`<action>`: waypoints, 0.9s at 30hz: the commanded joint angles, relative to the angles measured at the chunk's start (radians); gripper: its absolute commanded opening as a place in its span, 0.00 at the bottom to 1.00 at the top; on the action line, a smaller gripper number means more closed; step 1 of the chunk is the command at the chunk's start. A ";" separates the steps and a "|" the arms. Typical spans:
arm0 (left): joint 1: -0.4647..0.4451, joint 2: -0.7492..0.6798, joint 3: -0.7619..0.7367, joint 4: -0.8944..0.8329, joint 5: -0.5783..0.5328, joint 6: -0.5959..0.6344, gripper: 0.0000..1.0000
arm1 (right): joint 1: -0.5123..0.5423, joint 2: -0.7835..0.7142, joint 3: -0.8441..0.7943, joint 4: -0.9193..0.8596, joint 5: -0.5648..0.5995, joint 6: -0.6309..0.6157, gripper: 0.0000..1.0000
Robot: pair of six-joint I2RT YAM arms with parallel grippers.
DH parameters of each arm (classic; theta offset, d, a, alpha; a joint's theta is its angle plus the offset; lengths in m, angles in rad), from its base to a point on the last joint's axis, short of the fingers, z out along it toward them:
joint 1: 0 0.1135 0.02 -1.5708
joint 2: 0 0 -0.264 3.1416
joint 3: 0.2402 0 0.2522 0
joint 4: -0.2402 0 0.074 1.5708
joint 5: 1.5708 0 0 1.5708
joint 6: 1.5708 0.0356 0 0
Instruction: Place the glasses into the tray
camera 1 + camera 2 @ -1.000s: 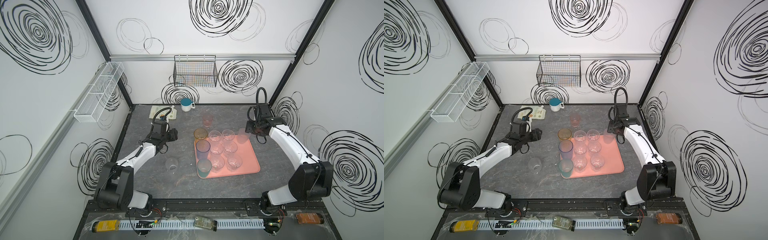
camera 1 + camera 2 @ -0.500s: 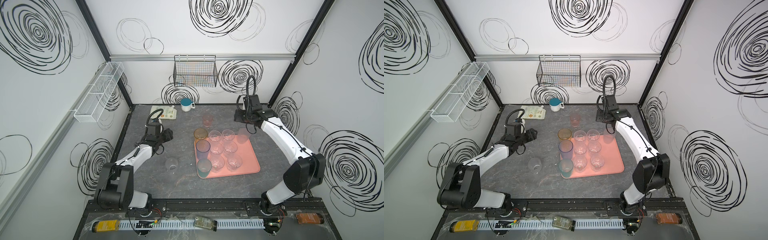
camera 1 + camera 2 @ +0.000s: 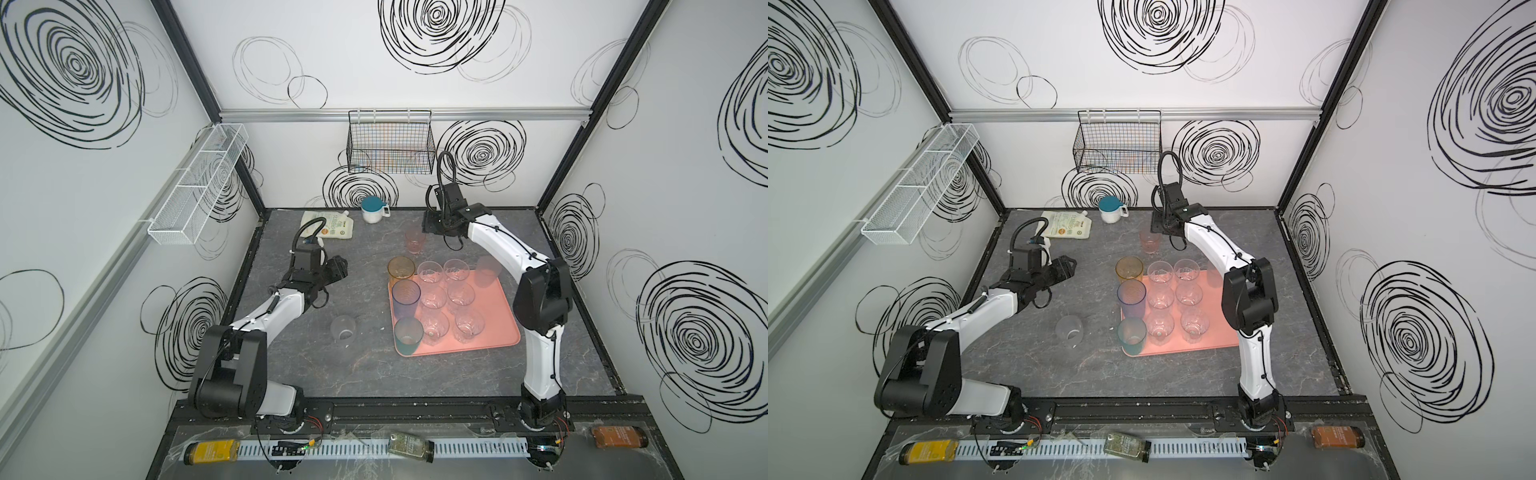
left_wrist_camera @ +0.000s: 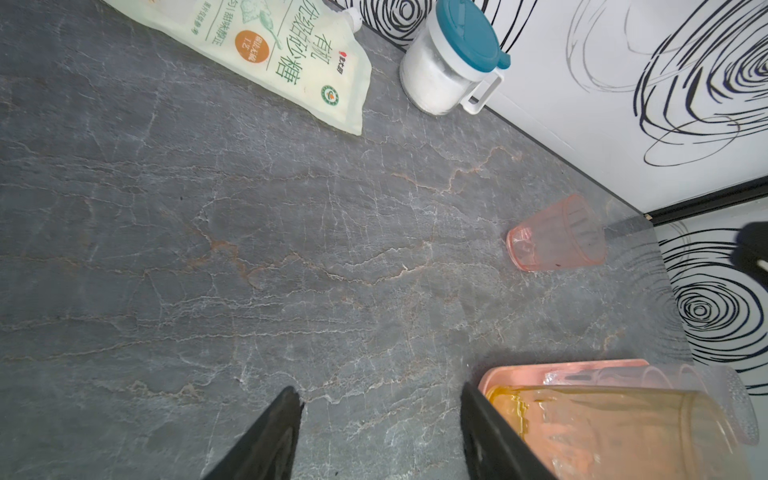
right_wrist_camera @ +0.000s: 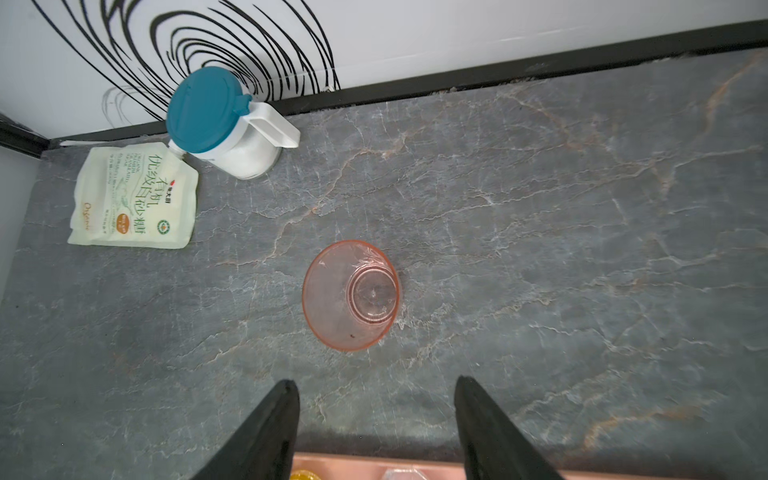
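Observation:
The salmon-pink tray [image 3: 500, 326] holds several glasses in rows, with amber [image 3: 401, 268], blue [image 3: 406, 293] and teal [image 3: 408, 332] ones along its left side. A pink glass [image 3: 414, 240] stands on the table behind the tray. A frosted clear glass [image 3: 343, 328] stands on the table left of the tray. My right gripper [image 3: 432, 226] hovers open just right of the pink glass [image 5: 351, 295], which lies ahead of its jaws. My left gripper [image 3: 338, 268] is open and empty over bare table, left of the amber glass [image 4: 602, 419].
A white mug with a teal lid [image 3: 372, 210] and a pale pouch [image 3: 330, 224] sit at the back edge. A black wire basket [image 3: 390, 145] hangs on the back wall and a white wire shelf [image 3: 199, 187] on the left wall.
My right arm has swung from the tray's far right corner back and left to beside the pink glass. The left arm has barely shifted.

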 commanded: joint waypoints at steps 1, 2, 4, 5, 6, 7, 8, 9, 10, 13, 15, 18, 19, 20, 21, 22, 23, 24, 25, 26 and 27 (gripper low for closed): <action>0.007 0.002 -0.015 0.054 -0.004 -0.008 0.65 | 0.007 0.044 0.074 -0.023 0.002 0.021 0.65; 0.008 0.013 -0.018 0.053 -0.007 -0.011 0.65 | 0.002 0.063 0.072 -0.024 -0.007 0.021 0.65; 0.011 0.042 -0.004 0.041 0.027 -0.026 0.65 | -0.008 0.099 0.082 -0.020 -0.030 0.027 0.65; 0.011 0.048 0.004 0.042 0.056 -0.040 0.65 | -0.011 0.117 0.092 -0.020 -0.030 0.025 0.65; 0.010 0.045 0.008 0.056 0.079 -0.047 0.65 | -0.013 0.131 0.109 -0.031 -0.015 0.026 0.65; 0.007 0.037 0.000 0.072 0.063 -0.043 0.65 | -0.015 0.140 0.112 -0.032 0.003 0.032 0.65; 0.001 0.034 -0.010 0.078 0.024 -0.037 0.65 | -0.018 0.150 0.108 -0.017 -0.002 0.032 0.64; 0.000 0.043 -0.013 0.066 0.009 -0.038 0.65 | -0.021 0.163 0.109 0.000 -0.023 0.030 0.64; 0.004 0.060 -0.004 0.050 0.029 -0.039 0.65 | -0.022 0.175 0.114 0.010 -0.041 0.028 0.63; 0.003 0.072 0.019 0.039 0.075 -0.045 0.65 | -0.026 0.224 0.152 0.017 -0.030 0.011 0.61; -0.009 0.048 -0.005 0.055 0.008 -0.026 0.66 | -0.032 0.253 0.158 0.034 -0.044 0.017 0.57; -0.010 0.072 0.010 0.017 0.012 -0.012 0.66 | -0.033 0.292 0.196 0.027 -0.060 0.010 0.53; -0.012 0.077 0.015 0.015 0.020 -0.010 0.66 | -0.036 0.298 0.198 0.027 -0.055 0.008 0.52; -0.016 0.075 0.014 0.016 0.011 -0.010 0.66 | -0.038 0.303 0.197 0.026 -0.053 0.007 0.51; -0.018 0.070 0.011 0.017 -0.002 -0.007 0.66 | -0.039 0.306 0.200 0.018 -0.054 0.009 0.51; -0.018 0.067 0.013 0.011 -0.010 0.000 0.66 | -0.043 0.306 0.201 0.011 -0.055 0.014 0.52; -0.018 0.063 0.019 -0.001 -0.020 0.010 0.66 | -0.045 0.300 0.202 0.000 -0.057 0.016 0.53; -0.018 0.057 0.026 -0.017 -0.030 0.018 0.66 | -0.047 0.287 0.203 -0.012 -0.054 0.017 0.54; -0.018 0.050 0.033 -0.032 -0.036 0.023 0.66 | -0.049 0.273 0.203 -0.019 -0.041 0.017 0.55; -0.019 0.034 0.038 -0.046 -0.048 0.026 0.66 | -0.049 0.249 0.197 -0.027 -0.024 0.015 0.57; -0.023 0.012 0.038 -0.063 -0.078 0.025 0.66 | -0.048 0.222 0.186 -0.030 -0.015 0.011 0.58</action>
